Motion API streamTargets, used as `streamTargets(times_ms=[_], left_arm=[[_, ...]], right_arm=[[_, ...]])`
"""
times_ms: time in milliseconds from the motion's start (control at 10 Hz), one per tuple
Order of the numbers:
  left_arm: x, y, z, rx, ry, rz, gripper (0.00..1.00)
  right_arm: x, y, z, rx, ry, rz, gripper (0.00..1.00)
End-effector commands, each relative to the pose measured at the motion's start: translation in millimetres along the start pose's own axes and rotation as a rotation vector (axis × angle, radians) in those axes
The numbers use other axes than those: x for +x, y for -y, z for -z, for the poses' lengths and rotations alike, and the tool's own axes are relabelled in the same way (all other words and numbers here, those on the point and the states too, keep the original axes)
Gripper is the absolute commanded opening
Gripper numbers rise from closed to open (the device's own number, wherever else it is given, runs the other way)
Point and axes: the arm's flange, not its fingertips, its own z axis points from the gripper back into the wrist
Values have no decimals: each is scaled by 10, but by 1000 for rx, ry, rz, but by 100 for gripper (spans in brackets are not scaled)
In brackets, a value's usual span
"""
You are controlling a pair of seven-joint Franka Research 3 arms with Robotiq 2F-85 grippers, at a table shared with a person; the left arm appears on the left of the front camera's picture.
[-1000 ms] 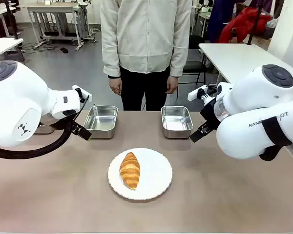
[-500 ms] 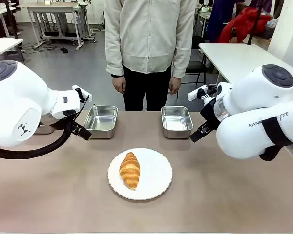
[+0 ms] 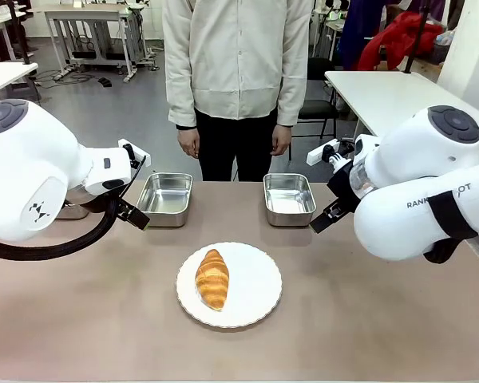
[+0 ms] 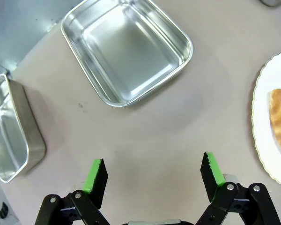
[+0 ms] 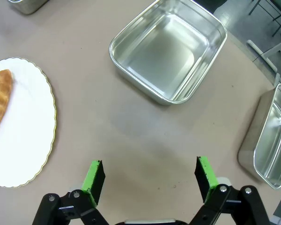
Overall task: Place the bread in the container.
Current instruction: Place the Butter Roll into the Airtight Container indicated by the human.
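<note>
Two grippers: the left gripper [image 4: 153, 164] and the right gripper [image 5: 147, 171] each had green pads spread wide apart, held nothing, and hung over the brown table [image 3: 359, 319].
Bread: the golden-brown bread [image 3: 212, 278] lay lengthwise on a round white plate [image 3: 255, 281] at the near middle of the table, outside every tray and well apart from both grippers.
Front view: gave the whole bread and plate, a white arm at each side, and two shiny steel trays beyond the plate, the left inner tray [image 3: 166, 198] and the right inner tray [image 3: 289, 198], both with bare floors. A person [image 3: 238, 64] stood at the far edge, hands hanging at the sides.
Left wrist view: looked down on the left inner tray ahead of the fingers and added a left outer tray [image 4: 9, 136] at the picture's left edge. The plate and bread were cut off at the right edge.
Right wrist view: looked down on the right inner tray ahead of the fingers and added a right outer tray [image 5: 269, 136] at the picture's right edge. One end of the bread lay on the plate at the left edge.
</note>
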Motion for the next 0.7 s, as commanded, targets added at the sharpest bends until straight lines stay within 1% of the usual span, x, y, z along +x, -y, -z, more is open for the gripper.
streamTargets(times_ms=[0,100,200,300,400,600], left_arm=[[0,0,0,0,0,0,100],[15,-111,-193,-27,25,-14,100],[60,-251,-421,-48,50,-37,100],[123,-472,-637,-71,59,-42,100],[198,-717,-901,-143,59,-39,100],[188,-1213,-1220,-311,32,63,100]], right_arm=[[0,0,0,0,0,0,100],[58,180,-286,-16,56,27,100],[65,390,-654,6,89,36,100],[62,614,-962,36,125,57,100],[20,842,-1266,66,163,73,100],[-178,1268,-1708,144,217,41,100]])
